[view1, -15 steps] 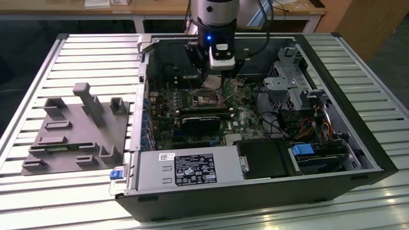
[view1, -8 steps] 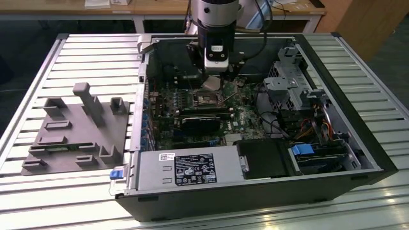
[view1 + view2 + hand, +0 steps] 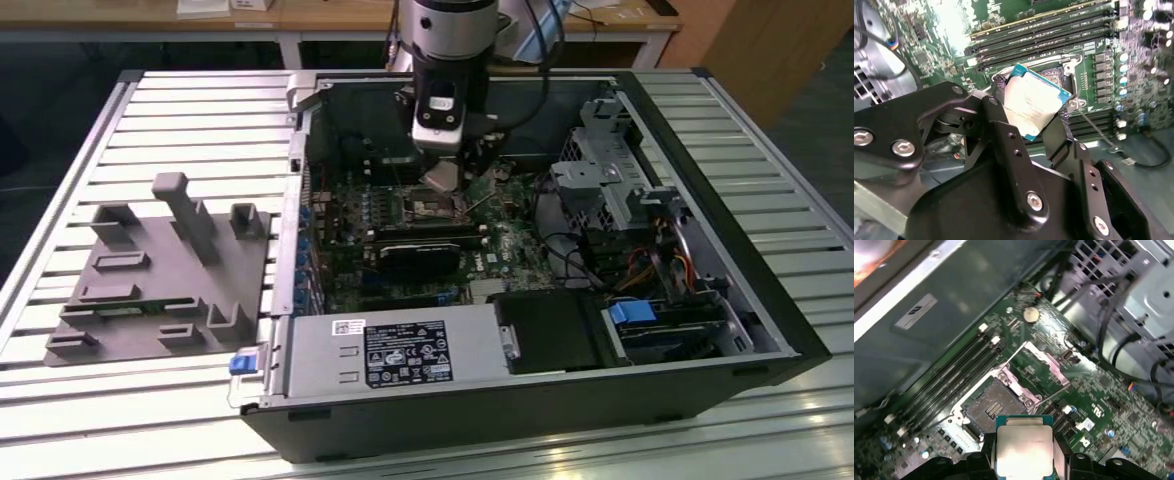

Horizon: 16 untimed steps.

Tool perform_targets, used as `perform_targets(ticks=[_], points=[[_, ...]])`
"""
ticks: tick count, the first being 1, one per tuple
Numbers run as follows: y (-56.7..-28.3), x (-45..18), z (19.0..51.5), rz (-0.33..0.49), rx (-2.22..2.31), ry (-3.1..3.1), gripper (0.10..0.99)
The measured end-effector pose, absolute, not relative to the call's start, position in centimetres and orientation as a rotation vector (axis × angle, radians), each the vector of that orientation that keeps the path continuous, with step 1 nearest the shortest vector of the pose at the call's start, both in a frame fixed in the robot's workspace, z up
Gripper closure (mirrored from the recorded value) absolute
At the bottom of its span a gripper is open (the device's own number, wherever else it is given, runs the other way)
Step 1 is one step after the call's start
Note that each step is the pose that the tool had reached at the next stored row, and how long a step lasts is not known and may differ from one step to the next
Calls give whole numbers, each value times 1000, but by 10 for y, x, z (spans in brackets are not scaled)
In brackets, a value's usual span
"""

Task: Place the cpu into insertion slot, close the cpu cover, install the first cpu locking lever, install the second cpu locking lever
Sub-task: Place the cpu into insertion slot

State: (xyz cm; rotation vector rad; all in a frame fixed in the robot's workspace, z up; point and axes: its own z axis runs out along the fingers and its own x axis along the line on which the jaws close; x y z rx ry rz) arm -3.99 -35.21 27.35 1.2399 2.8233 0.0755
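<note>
Black bolted jaws clamp the cpu [image 3: 1031, 107] by two edges, its dull silver lid held above the open, dark-centred insertion slot [image 3: 993, 409]. The thin metal cpu cover [image 3: 1049, 365] is folded back. The dark computer case [image 3: 534, 410] lies on a ribbed aluminium bench [image 3: 174, 110], and pale wooden furniture [image 3: 334, 15] stands behind.

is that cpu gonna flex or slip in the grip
The cpu looks like a stiff flat plate with a metal top, so it probably won't flex. Pinched by its thin edges between the fingers, it could slip if bumped. It is small and thin, so likely light.
</note>
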Motion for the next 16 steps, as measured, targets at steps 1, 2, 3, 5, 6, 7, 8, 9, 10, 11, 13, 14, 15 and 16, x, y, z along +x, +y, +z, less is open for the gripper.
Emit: perform_targets(ticks=[1,2,3,5,6,7,8,9,10,11,13,14,15,16], points=[[-352,-40,273,75,1265,2812,545],[-352,-40,273,74,1290,2800,545],[-352,-40,272,73,1315,2788,545],[-352,-40,272,71,1367,2762,545],[-352,-40,271,70,1392,2749,545],[-352,-40,271,70,1416,2736,545],[-352,-40,270,69,1441,2723,545],[-352,-40,270,68,1465,2709,545],[-352,-40,269,67,1489,2696,545],[-352,-40,269,66,1513,2682,545],[-352,-40,268,64,1563,2652,545],[-352,-40,267,63,1586,2638,545],[-352,-40,267,63,1610,2623,545],[-352,-40,266,62,1633,2608,545]])
